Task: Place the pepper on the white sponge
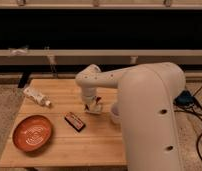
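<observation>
camera view: pincer low over wooden table, dark shelving behind; grip unreadable.

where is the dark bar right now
In the camera view's left half, the dark bar lies on the table between the orange plate and the low-hanging claw.

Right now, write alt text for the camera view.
The robot's white arm reaches down to a wooden table, its gripper at the white sponge near the middle. A dark bar, an orange plate and a white tube lie further left.
</observation>
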You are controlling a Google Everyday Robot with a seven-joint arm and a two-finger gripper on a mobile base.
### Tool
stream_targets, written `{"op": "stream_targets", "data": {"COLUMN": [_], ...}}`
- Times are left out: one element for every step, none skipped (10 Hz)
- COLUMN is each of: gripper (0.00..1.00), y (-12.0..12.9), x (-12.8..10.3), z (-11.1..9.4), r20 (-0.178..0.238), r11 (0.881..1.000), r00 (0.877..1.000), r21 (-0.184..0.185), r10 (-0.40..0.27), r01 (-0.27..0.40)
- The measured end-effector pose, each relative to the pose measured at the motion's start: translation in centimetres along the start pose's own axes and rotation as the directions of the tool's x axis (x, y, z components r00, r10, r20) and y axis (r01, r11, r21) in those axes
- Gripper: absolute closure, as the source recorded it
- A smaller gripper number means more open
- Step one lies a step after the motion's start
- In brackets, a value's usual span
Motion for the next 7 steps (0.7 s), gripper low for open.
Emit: {"op": "stream_targets", "data": {"gripper": [0.99, 0.92, 0.82, 0.73, 0.64, 0.52, 0.44], "y": [0.2, 0.5, 0.7, 0.8, 1.0, 1.0, 1.0], "x": [0.0, -0.1, -0.3, -0.3, -0.4, -0.5, -0.5], "z": [0.1, 0.4, 0.6, 0.8, 1.0, 1.2, 1.2], "r20": [0.003, 0.009, 0.016, 0.020, 0.025, 0.028, 0.028], "r11": [1.000, 1.000, 1.000, 1.000, 1.000, 1.000, 1.000], "r00": [1.000, 1.000, 1.000, 1.000, 1.000, 0.999, 0.999], "r21": [-0.002, -0.006, -0.010, -0.012, -0.015, -0.016, -0.015], "r10": [0.003, 0.009, 0.012, 0.016, 0.020, 0.020, 0.018], "r01": [-0.003, -0.009, -0.012, -0.016, -0.019, -0.019, -0.018]}}
